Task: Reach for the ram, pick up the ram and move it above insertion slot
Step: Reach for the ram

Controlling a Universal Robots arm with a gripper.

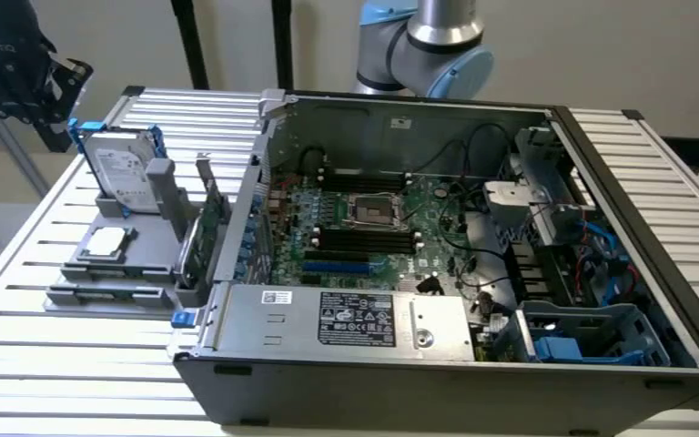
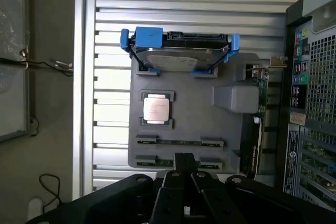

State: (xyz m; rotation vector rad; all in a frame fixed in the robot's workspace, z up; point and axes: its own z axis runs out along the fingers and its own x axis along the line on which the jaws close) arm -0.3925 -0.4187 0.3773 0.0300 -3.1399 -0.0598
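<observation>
– Silver power box (image 1: 338,319) sits closest, at the front of the case. Where is the ram?
– On the exterior view's left. The ram (image 2: 178,142) rests in the near end of the gray tray (image 2: 199,119), untouched. So this is the reaching step.
– And the gripper?
– The gripper (image 2: 184,167) hangs high over that tray, pointing down. Its jaws look pressed together, holding nothing. I think they must open and line up along the stick.
– Farther in?
– The insertion slot (image 1: 352,241) looks empty. The arm (image 1: 429,45) stands far behind.
</observation>
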